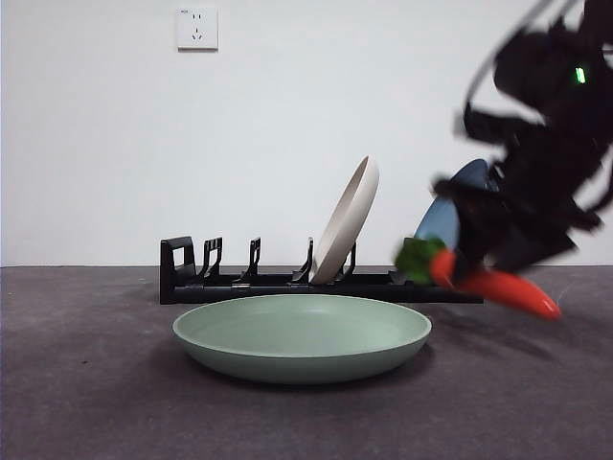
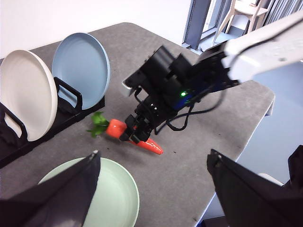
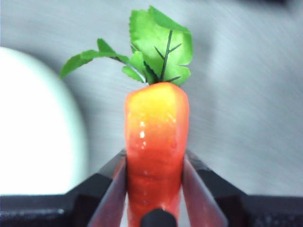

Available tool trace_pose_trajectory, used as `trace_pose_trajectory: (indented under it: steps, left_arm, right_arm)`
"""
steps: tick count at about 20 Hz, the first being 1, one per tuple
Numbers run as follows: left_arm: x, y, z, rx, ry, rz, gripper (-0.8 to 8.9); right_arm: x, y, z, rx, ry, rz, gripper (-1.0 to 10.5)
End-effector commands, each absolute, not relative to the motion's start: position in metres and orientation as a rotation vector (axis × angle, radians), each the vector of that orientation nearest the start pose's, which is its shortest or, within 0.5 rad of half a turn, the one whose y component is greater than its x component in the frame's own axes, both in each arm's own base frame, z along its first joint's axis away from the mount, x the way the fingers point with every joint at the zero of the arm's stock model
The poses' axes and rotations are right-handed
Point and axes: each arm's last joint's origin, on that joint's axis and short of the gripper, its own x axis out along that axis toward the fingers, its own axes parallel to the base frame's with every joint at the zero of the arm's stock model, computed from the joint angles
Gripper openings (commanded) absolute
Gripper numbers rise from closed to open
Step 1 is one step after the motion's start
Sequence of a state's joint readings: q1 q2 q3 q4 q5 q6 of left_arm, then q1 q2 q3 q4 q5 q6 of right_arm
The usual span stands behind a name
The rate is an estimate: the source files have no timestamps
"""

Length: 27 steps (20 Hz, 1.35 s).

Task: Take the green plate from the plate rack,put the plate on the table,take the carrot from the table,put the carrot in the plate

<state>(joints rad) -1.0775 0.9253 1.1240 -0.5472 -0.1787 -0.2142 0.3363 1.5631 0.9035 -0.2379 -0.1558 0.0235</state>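
Right claw point(image 2: 137, 131): clamped on the orange-red tapered toy carrot point(image 1: 498, 286), its two black jaws pressed against the carrot's flanks around mid-length.
Carrot: held clear of the worktop, tilted, its green leaf tuft point(image 1: 418, 259) higher and pointing toward the rack, its tip lower and pointing away; it hung beside the green plate's rim, not over it.
Left claw point(image 2: 151, 189): jaws spread wide apart, holding nothing, held high above the worktop, well back from the green plate.
Green plate point(image 1: 302, 335): round, shallow, pale sage-green matte plate, lying flat on the worktop just in front of the rack, nothing in it.
Plate rack point(image 1: 287, 280): long, low black plastic rack with upright prongs, behind the green plate.
Other plates: a cream-beige round plate point(image 1: 350, 220) leaned in a slot near the rack's middle; a pale blue round plate point(image 2: 81, 70) stood in the next slot, partly hidden in the front view by the right arm.
Worktop point(image 1: 86, 402): dark grey, rough, mottled matte surface with a rounded corner.
Room: plain white wall with a white socket plate point(image 1: 196, 29); grey window frames point(image 2: 199, 21) beyond the worktop's far end.
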Motion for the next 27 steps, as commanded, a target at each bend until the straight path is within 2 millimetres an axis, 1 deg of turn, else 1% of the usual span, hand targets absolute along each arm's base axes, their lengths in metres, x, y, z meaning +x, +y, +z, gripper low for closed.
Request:
trace_pose_trajectory:
  steps: [1, 3, 4, 6, 9, 11, 15, 16, 17, 19, 20, 21, 23, 25, 27]
  left_arm:
    - [0.089, -0.156, 0.387, 0.010, 0.390, -0.850, 3.77]
    - [0.089, -0.156, 0.387, 0.011, 0.391, -0.850, 3.77]
    - [0.089, -0.156, 0.387, 0.011, 0.391, -0.850, 3.77]
    - [0.089, -0.156, 0.387, 0.012, 0.393, -0.851, 3.77]
    - [0.089, -0.156, 0.386, 0.011, 0.400, -0.849, 3.78]
    - [0.089, -0.156, 0.386, 0.011, 0.400, -0.849, 3.77]
    - [0.089, -0.156, 0.386, 0.012, 0.400, -0.848, 3.77]
    - [0.089, -0.156, 0.386, 0.013, 0.401, -0.848, 3.77]
    - [0.089, -0.156, 0.386, 0.016, 0.405, -0.848, 3.78]
    - [0.089, -0.156, 0.385, 0.024, 0.416, -0.845, 3.77]
    - [0.089, -0.156, 0.384, 0.028, 0.420, -0.844, 3.77]
    - [0.089, -0.156, 0.384, 0.029, 0.422, -0.844, 3.77]
    - [0.089, -0.156, 0.384, 0.030, 0.424, -0.843, 3.77]
    - [0.089, -0.156, 0.384, 0.031, 0.424, -0.842, 3.77]
    - [0.089, -0.155, 0.383, 0.039, 0.433, -0.841, 3.77]
  right_arm:
    - [0.275, 0.134, 0.206, -0.059, 0.839, 0.535, -0.2]
    - [0.267, 0.158, 0.209, -0.067, 0.793, 0.599, -0.2]
    - [0.265, 0.169, 0.206, -0.064, 0.780, 0.627, -0.2]
    - [0.265, 0.188, 0.194, -0.059, 0.766, 0.635, -0.2]
    - [0.267, 0.206, 0.174, -0.073, 0.765, 0.658, -0.2]
    - [0.268, 0.213, 0.160, -0.084, 0.782, 0.669, -0.2]
    - [0.271, 0.216, 0.136, -0.096, 0.847, 0.657, -0.1]
    - [0.272, 0.216, 0.133, -0.098, 0.856, 0.659, 0.3]
    - [0.272, 0.216, 0.132, -0.098, 0.859, 0.659, 1.2]
    - [0.270, 0.218, 0.133, -0.099, 0.854, 0.665, 4.0]
    - [0.270, 0.218, 0.135, -0.096, 0.847, 0.666, 4.8]
    - [0.270, 0.218, 0.139, -0.093, 0.840, 0.667, 5.1]
    - [0.268, 0.216, 0.152, -0.082, 0.807, 0.673, 5.0]
    - [0.262, 0.212, 0.176, -0.067, 0.763, 0.681, 5.0]
    - [0.250, 0.203, 0.203, -0.053, 0.744, 0.683, 5.0]
